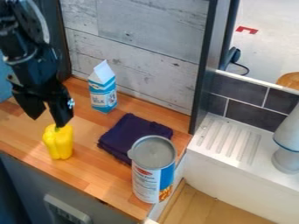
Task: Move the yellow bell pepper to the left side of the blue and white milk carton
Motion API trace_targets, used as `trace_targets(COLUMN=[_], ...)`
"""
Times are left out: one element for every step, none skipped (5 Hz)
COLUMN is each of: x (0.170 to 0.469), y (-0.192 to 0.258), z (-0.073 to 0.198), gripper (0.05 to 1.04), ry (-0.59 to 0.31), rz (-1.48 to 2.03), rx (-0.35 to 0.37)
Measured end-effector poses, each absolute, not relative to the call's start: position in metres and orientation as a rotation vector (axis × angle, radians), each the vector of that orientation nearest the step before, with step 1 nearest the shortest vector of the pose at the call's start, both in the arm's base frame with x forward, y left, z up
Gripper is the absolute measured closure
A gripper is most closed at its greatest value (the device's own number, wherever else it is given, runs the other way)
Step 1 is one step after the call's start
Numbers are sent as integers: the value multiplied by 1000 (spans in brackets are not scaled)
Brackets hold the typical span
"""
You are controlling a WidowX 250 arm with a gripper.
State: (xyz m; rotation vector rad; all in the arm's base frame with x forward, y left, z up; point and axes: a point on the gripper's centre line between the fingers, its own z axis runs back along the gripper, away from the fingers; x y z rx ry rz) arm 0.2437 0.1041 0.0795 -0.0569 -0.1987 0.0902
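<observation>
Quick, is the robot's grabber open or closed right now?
Gripper: open, nothing between its fingers, by the top of the yellow bell pepper.

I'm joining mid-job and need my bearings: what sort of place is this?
Probably a toy kitchen: a wooden counter holds a milk carton and a can, beside a white ridged drainboard.
</observation>
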Motion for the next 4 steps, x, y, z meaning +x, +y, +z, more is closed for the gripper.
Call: trace_targets(x=[258,267,273,273], y=[105,106,106,107], z=[66,52,44,37], gripper=[75,75,75,75], ry=[-232,-210,-201,-185], rz=[111,120,131,133], rx=[-29,-30,-32,-33])
